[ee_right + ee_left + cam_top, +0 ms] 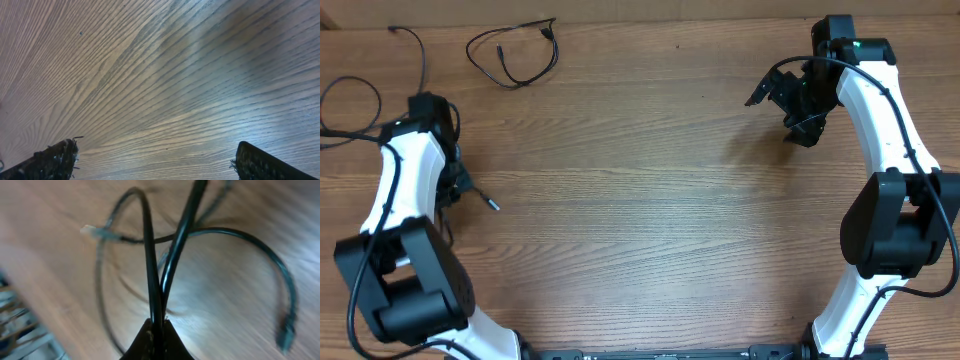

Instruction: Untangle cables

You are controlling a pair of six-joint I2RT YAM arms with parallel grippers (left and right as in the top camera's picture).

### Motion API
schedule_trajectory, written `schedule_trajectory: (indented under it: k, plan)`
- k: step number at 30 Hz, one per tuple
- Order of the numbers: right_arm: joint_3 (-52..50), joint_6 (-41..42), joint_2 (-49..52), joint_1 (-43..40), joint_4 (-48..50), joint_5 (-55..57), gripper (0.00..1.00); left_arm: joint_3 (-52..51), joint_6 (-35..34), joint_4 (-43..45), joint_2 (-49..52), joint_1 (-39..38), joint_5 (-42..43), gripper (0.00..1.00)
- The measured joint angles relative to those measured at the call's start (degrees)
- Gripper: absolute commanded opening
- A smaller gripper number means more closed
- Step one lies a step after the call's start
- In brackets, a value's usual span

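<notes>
One thin black cable (512,55) lies looped alone at the table's back. A second cable (355,100) curls at the far left edge, beside my left arm. My left gripper (455,187) is shut on a third cable, whose plug end (492,204) sticks out to its right. In the left wrist view the jaws (157,332) pinch two black strands of this cable (150,255). These strands rise over the wood, and another thin strand with a pale plug (90,230) crosses behind them. My right gripper (782,98) (155,150) is open and empty over bare wood.
The wooden table (650,200) fills the overhead view. The arm bases stand at the front left (405,290) and front right (895,235). The table's left edge shows in the left wrist view (20,330).
</notes>
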Motion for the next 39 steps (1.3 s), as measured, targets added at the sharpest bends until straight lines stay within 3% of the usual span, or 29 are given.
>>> schedule_trajectory:
  k: [2, 11, 12, 15, 17, 20, 26, 29, 34, 39]
  plan:
    - [0.00, -0.02, 0.00, 0.02, -0.02, 0.00, 1.00, 0.00, -1.46, 0.04, 0.35, 0.00, -4.26, 0.09]
    - [0.00, -0.02, 0.00, 0.00, -0.02, 0.02, 1.00, 0.20, -2.91, 5.90, 0.35, 0.00, -16.44, 0.08]
    - [0.00, 0.00, 0.00, 0.02, -0.02, 0.00, 1.00, 0.31, -2.60, 6.36, 0.35, 0.00, -17.03, 0.14]
    - [0.00, -0.02, 0.00, 0.02, -0.02, 0.00, 1.00, 0.42, -1.11, 8.50, 0.35, 0.00, -16.76, 0.57]
    - [0.00, 0.00, 0.00, 0.02, -0.02, 0.02, 1.00, 0.46, -0.68, 9.05, 0.35, 0.00, -15.37, 0.71]
    - [0.00, 0.00, 0.00, 0.00, -0.02, 0.02, 1.00, 0.94, 1.38, 9.25, 0.35, -0.02, -12.28, 0.84]
    - [0.00, -0.02, 0.00, 0.02, 0.00, 0.02, 1.00, 11.39, 7.52, 3.72, 0.35, -1.31, -1.01, 0.88]
    - [0.00, -0.02, 0.00, 0.02, 0.00, 0.02, 1.00, 19.26, 10.73, 1.68, 0.35, -3.06, 7.67, 1.00]
    - [0.00, 0.02, 0.00, 0.02, -0.02, 0.00, 1.00, 30.08, 15.30, -0.15, 0.35, -7.45, 23.26, 1.00]
    - [0.00, 0.00, 0.00, 0.02, 0.00, 0.02, 1.00, 38.73, 18.58, -4.46, 0.31, -12.74, 30.71, 0.99]
